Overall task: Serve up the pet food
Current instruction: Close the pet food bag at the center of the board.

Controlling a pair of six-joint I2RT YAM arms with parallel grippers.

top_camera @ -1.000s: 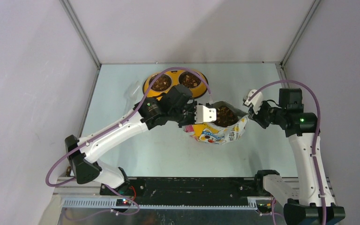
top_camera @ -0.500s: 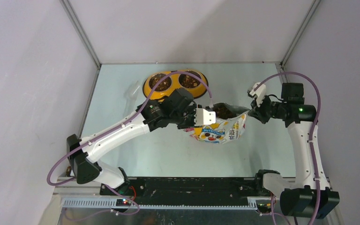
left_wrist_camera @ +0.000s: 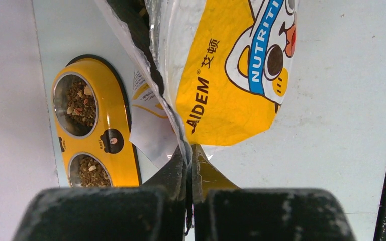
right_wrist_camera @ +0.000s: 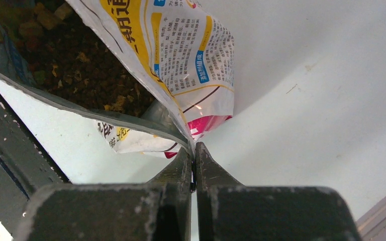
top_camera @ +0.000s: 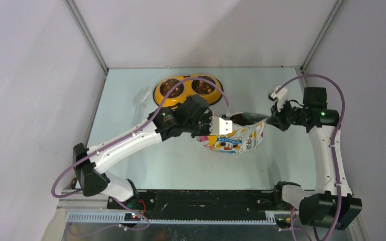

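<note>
The crinkly yellow-white foil bag (top_camera: 235,137) with a cartoon cat hangs between both grippers above the table's middle, its mouth open at the top. Brown kibble (top_camera: 241,119) shows inside, also in the right wrist view (right_wrist_camera: 80,65). My left gripper (top_camera: 212,125) is shut on the bag's left rim (left_wrist_camera: 176,125). My right gripper (top_camera: 268,119) is shut on the bag's right rim (right_wrist_camera: 181,135). The yellow double bowl (top_camera: 187,89) stands behind, both steel cups holding kibble (left_wrist_camera: 82,103).
A clear plastic scoop (top_camera: 141,98) lies left of the bowl. Walls close the table on the left, back and right. A black rail (top_camera: 196,198) runs along the near edge.
The right gripper has turned a little, and the bag's mouth looks narrower. The left gripper has shifted slightly. Less kibble shows from above.
</note>
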